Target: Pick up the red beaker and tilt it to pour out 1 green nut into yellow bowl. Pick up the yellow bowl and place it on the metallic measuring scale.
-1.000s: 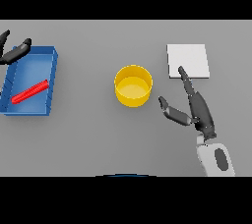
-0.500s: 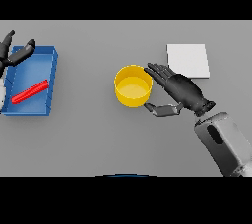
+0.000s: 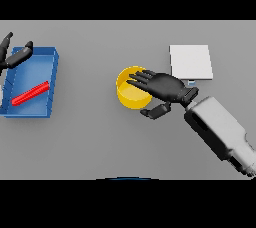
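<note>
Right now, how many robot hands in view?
2. The left hand is at the far left edge by the blue tray; the right hand reaches over the yellow bowl.

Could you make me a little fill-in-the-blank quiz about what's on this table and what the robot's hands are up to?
1. The right robot hand reaches over the rim of the ____ bowl.
2. The red beaker lies inside the ____ tray.
3. The white scale sits to the bowl's ____.
4. The left robot hand shows at the tray's far ____ corner.

Missing words: yellow; blue; right; left
</note>
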